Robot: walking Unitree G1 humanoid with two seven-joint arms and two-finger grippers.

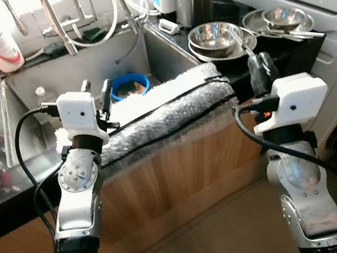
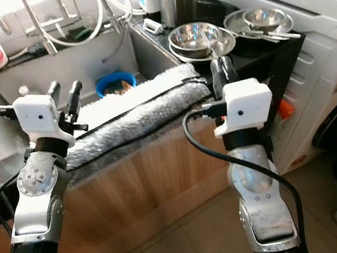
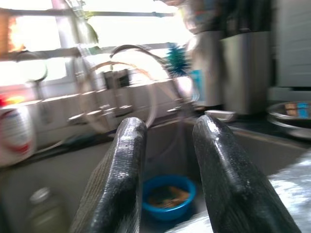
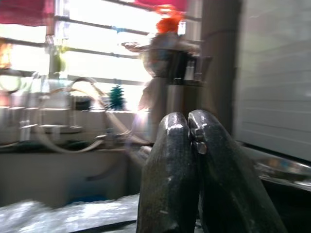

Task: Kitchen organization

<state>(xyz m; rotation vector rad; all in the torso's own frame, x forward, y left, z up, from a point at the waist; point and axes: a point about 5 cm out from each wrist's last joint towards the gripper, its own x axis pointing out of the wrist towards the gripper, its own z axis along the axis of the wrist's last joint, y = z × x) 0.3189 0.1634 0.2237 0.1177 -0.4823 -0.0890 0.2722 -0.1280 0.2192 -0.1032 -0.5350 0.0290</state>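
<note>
From my head, I see a long silvery padded mat (image 1: 166, 111) draped over the front edge of the sink (image 1: 76, 70), with my left claw (image 1: 97, 102) raised at its left end and my right claw (image 1: 261, 72) at its right end, beside the stacked steel bowls (image 1: 215, 35). A blue bowl (image 1: 130, 84) sits down in the sink behind the mat. Along my left wrist, my two fingers (image 3: 124, 165) stand apart with a clear gap and nothing between them, the blue bowl below. Along my right wrist, the fingers (image 4: 170, 165) are closed on a thin metal utensil handle, the crinkled mat just under them. I judge the mat light, soft and floppy (it will sag if lifted at one end), a little slick on its foil face, so pinching an edge at each end looks best.
</note>
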